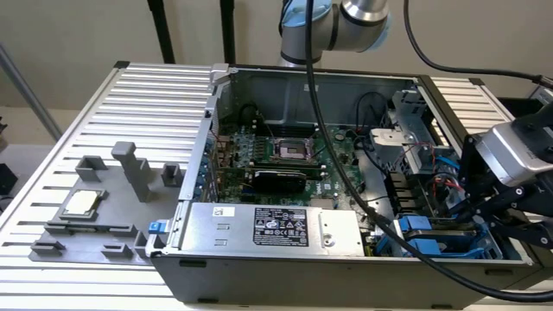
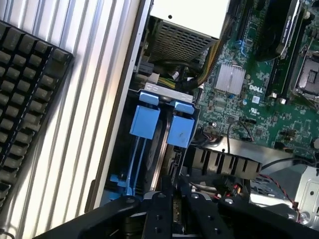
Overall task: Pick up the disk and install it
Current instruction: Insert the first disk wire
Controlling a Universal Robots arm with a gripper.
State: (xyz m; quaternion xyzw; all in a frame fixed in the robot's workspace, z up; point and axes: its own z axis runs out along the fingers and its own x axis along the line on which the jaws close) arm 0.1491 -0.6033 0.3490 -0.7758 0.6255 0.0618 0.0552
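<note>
From my console, the gripper (image 2: 173, 193) hung over the drive bay (image 2: 122, 164) in the corner of the case (image 1: 285, 285) at the exterior view's right. Its jaws were drawn in to a narrow gap, and as far as I could judge they were pinching the thin upper edge of the disk (image 2: 178, 132). The disk stood on edge in the bay, its blue bracket beside a second blue bracket (image 2: 145, 121) in the next slot.

My main worry was tilt. With so slim a pinch on one edge, the disk could have rocked in the jaws, and a slanted bracket would likely have bound against the bay's rails rather than seated. Pressing on in that state might have jammed it or made it slip from the grip.

The second concern was the wiring. Red and black wires (image 2: 279, 181) lay just beside the bay, near the fingers, and any sideways correction could have snagged them. The arm's own black cable (image 1: 346, 168) hung in the air in front of the exterior camera, so it hid a strip of the motherboard (image 1: 285, 139) from view.

I could not see how deep the disk sat, so I could not judge the seating.
</note>
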